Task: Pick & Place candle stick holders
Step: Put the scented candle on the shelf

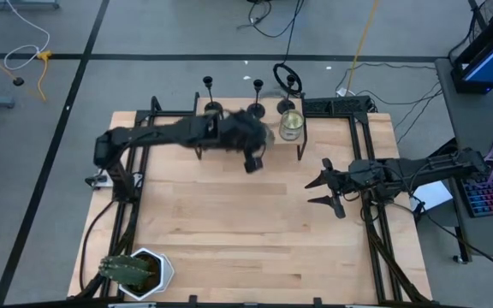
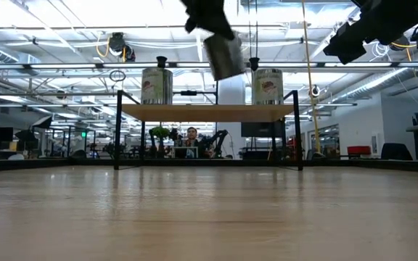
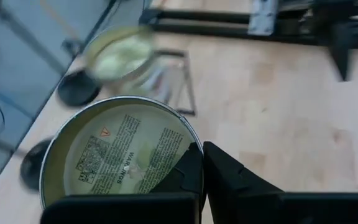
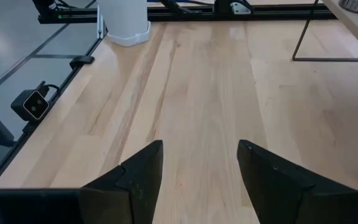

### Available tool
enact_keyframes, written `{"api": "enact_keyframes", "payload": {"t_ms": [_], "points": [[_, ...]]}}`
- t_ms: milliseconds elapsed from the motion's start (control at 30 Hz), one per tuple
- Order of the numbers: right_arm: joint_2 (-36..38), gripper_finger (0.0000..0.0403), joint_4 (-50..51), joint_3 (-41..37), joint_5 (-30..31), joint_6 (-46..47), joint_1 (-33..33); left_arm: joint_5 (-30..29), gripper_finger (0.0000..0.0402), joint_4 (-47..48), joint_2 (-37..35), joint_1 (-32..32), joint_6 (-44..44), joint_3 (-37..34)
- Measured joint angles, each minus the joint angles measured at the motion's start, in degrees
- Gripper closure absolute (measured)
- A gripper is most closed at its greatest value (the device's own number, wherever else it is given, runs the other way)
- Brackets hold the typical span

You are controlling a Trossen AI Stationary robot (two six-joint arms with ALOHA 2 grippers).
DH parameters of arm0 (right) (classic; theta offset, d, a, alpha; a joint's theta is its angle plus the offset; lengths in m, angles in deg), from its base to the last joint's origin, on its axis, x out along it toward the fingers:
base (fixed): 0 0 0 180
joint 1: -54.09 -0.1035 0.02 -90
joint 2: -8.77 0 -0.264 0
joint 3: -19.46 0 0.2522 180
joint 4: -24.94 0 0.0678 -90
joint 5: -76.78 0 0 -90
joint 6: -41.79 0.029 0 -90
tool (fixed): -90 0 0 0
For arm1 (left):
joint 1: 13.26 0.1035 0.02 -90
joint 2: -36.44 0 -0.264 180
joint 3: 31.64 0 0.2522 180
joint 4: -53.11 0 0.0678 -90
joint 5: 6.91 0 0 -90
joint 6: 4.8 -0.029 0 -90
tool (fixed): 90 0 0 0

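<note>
Three black candle stick holders stand on their round bases along the table's far edge [image 1: 213, 108], [image 1: 260, 109], [image 1: 286, 106]; two bases show in the left wrist view [image 3: 76, 90], [image 3: 33, 165]. My left gripper [image 1: 252, 158] is shut on a greenish-gold can [image 2: 223, 54], [image 3: 120, 155], held in the air in front of a small wire-legged shelf [image 2: 207, 112]. Two more cans [image 2: 157, 85], [image 2: 267, 85] stand on that shelf. My right gripper [image 1: 325, 192], [image 4: 199, 168] hovers open and empty over the table's right side. My left gripper pinches the can by its rim [image 3: 190, 144], at the edge of the round face with the printed label. The can hangs tilted below the fingers [image 2: 205, 14], lifted clear of shelf and table. Whether one finger is inside the can I cannot tell.
The shelf with its thin black legs [image 1: 302, 141] stands at the table's far middle. A white pot with a green plant [image 1: 135, 272] sits at the near left corner. Bare wooden table top [image 1: 246, 222] lies between the arms.
</note>
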Motion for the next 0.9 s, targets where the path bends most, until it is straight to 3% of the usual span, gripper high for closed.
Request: {"api": "enact_keyframes", "payload": {"t_ms": [267,900], "points": [[0.0,0.0203,0.3,0.0,0.0,0.0,0.0,3.3,0.0397,4.5,0.6,8.4,2.0,0.1],[0.0,0.0206,0.3,0.0,0.0,-0.2,0.0,7.8,0.039,2.5,0.5,12.2,3.0,-2.8]]}}
